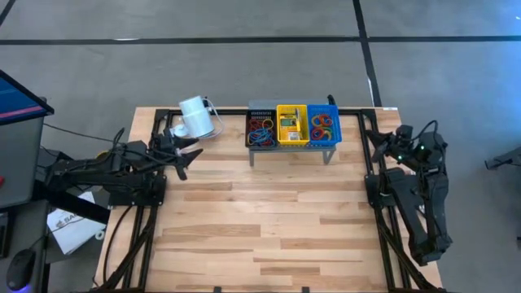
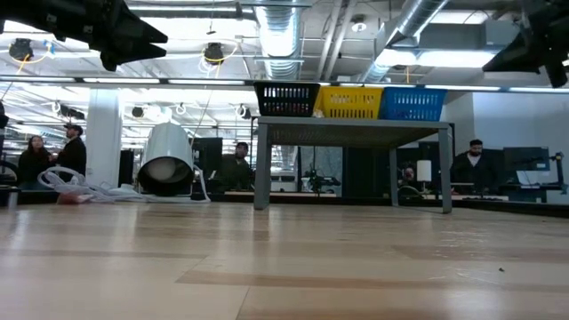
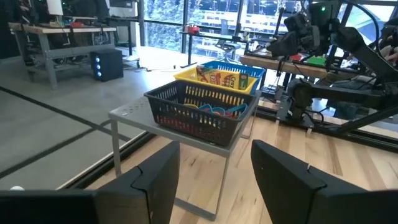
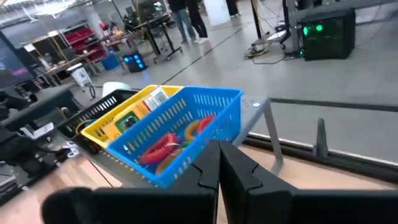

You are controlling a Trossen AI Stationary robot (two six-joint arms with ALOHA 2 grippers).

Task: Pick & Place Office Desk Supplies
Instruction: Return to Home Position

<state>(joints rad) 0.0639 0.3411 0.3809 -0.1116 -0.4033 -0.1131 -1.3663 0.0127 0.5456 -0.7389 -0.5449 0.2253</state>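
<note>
Beside the shelf (image 3: 127, 112), the left gripper (image 3: 214, 155) hung open, the right gripper (image 4: 217, 163) shut, both empty; a careless swing might topple the blue bin (image 4: 211, 91).

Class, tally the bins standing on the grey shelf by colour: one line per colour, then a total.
black bin: 1
yellow bin: 1
blue bin: 1
Total: 3
</note>
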